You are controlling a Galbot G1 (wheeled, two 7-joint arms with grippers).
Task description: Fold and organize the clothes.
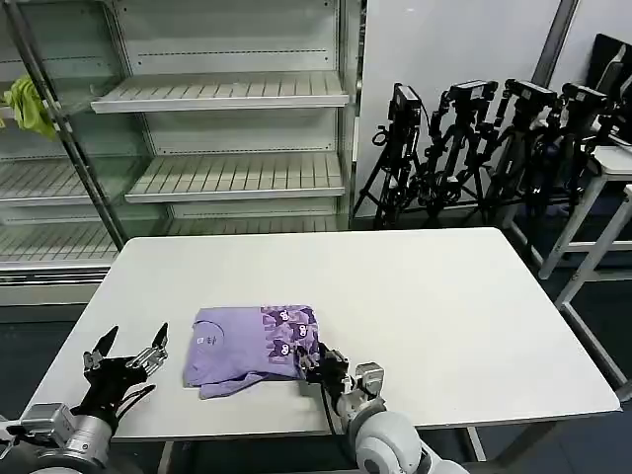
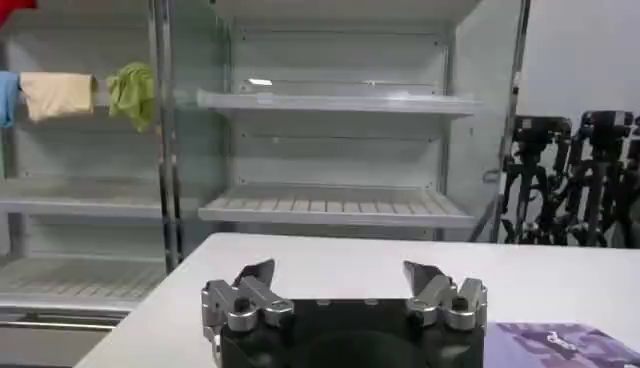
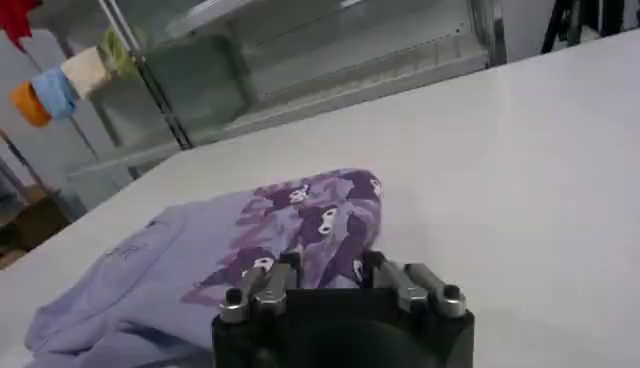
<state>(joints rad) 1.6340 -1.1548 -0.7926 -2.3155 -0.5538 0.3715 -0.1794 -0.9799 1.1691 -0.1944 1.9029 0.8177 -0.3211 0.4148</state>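
The left gripper [image 1: 128, 352] is hovering spread wide just left of the folded lavender cotton T-shirt [image 1: 252, 351], which is lying near the white rectangular table's [image 1: 464, 316] front edge; the right gripper [image 1: 318, 360] is clenching the shirt's right corner, open tabletop stretching rightward.

Bright, even indoor light; faint shadows; wrist views slightly soft.

White table [image 1: 444, 316] fills the lower middle of the head view. Behind it, upper left, an empty metal shelf unit [image 1: 222, 91] with slatted shelves; a yellow-green cloth [image 1: 30, 107] hangs at its left edge. Upper right: white wall [image 1: 454, 44], black tripods [image 1: 474, 148] clustered against it. Dark floor [image 1: 592, 306] at right.
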